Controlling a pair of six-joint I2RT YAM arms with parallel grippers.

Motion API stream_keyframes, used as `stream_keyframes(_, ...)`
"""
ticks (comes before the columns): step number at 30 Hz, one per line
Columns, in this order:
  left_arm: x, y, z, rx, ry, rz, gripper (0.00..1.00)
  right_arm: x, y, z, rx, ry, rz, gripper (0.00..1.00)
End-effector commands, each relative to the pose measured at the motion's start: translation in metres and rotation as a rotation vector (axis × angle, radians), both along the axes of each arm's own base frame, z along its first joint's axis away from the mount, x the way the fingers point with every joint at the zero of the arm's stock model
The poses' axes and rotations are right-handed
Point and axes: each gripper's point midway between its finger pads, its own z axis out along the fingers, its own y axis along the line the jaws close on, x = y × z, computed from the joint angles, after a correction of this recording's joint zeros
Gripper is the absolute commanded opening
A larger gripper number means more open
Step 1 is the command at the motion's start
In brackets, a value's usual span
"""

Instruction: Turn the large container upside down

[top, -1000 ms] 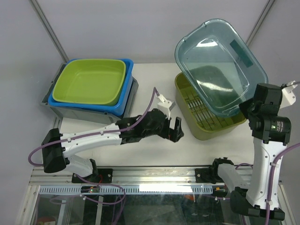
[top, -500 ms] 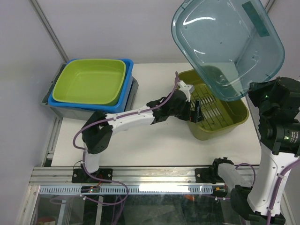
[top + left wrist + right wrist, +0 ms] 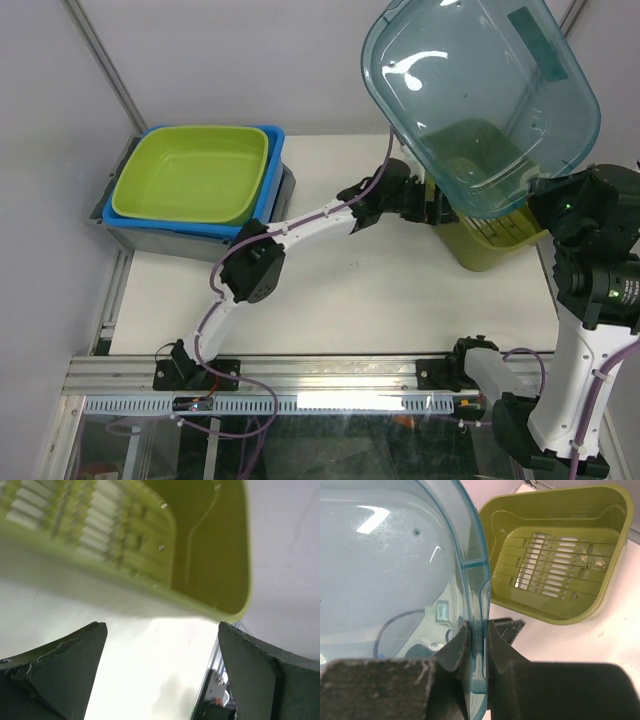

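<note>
So, quick rundown. The large container (image 3: 480, 100), a see-thru teal tub, sits in the upper right of the overhead view. It's up in the air, clear of the table (image 3: 380, 290) and tipped at a steep angle. Its open side looks to face the overhead cam, so it's not flipped over yet afaict. Its lower edge overlaps the olive slotted basket (image 3: 490, 240) in that view.

The right gripper (image 3: 476, 640) is pinched tight on the container's rim. In the right wrist view both fingers squeeze the teal wall, bottom centre of the frame. The tub fills the left half there, and the olive basket is upper right with its slotted floor showing.

The left arm stretches diagonally across the table toward centre right of the overhead view, w/ its tip right at the basket's left wall. The left gripper (image 3: 161, 630) has its fingers wide apart, one in each bottom corner of the left wrist view, w/ nothing between them but table. The basket's rim hangs across the top of that frame, just above the gap. Can't tell if it's touching the fingers.

Upper left of the overhead view has a lime tub (image 3: 190, 170) nested in a blue tub (image 3: 268, 190) on a grey one (image 3: 287, 200), well apart from the arms.
</note>
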Motion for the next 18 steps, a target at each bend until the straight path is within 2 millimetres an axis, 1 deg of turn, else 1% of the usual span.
stream_keyframes(1, -0.015, 0.050, 0.056, -0.016, -0.106, 0.001, 0.99, -0.003, -0.002, 0.042, 0.028, -0.158, -0.032, 0.00)
stream_keyframes(2, -0.023, 0.066, 0.054, 0.008, -0.104, 0.009, 0.99, -0.003, -0.003, 0.039, 0.035, -0.154, -0.042, 0.00)
stream_keyframes(3, -0.035, 0.083, 0.065, 0.008, -0.112, 0.015, 0.99, -0.001, -0.003, 0.035, 0.043, -0.149, -0.046, 0.00)
stream_keyframes(4, -0.047, 0.098, 0.069, 0.014, -0.107, 0.021, 0.99, 0.001, -0.002, 0.032, 0.054, -0.146, -0.042, 0.00)
stream_keyframes(7, -0.089, 0.138, 0.067, 0.054, -0.097, 0.048, 0.99, 0.013, 0.007, 0.011, 0.099, -0.109, -0.002, 0.00)
stream_keyframes(8, -0.106, 0.148, 0.068, 0.064, -0.094, 0.054, 0.99, 0.018, 0.011, 0.002, 0.112, -0.089, 0.016, 0.00)
stream_keyframes(9, -0.125, 0.155, 0.074, 0.064, -0.099, 0.049, 0.99, 0.021, 0.013, -0.009, 0.126, -0.062, 0.026, 0.00)
stream_keyframes(11, -0.156, 0.172, 0.087, 0.074, -0.118, 0.055, 0.99, 0.030, 0.019, -0.040, 0.151, 0.014, 0.057, 0.00)
stream_keyframes(13, -0.181, 0.187, 0.100, 0.073, -0.146, 0.067, 0.99, 0.036, 0.028, -0.062, 0.180, 0.071, 0.101, 0.00)
stream_keyframes(14, -0.191, 0.195, 0.107, 0.065, -0.150, 0.075, 0.99, 0.039, 0.034, -0.073, 0.197, 0.095, 0.129, 0.00)
stream_keyframes(16, -0.202, 0.214, 0.118, 0.045, -0.140, 0.113, 0.99, 0.043, 0.044, -0.094, 0.248, 0.144, 0.166, 0.00)
stream_keyframes(17, -0.205, 0.228, 0.130, 0.008, -0.141, 0.150, 0.99, 0.046, 0.049, -0.103, 0.277, 0.159, 0.180, 0.00)
stream_keyframes(18, -0.207, 0.236, 0.128, 0.001, -0.133, 0.168, 0.99, 0.049, 0.054, -0.114, 0.287, 0.173, 0.201, 0.00)
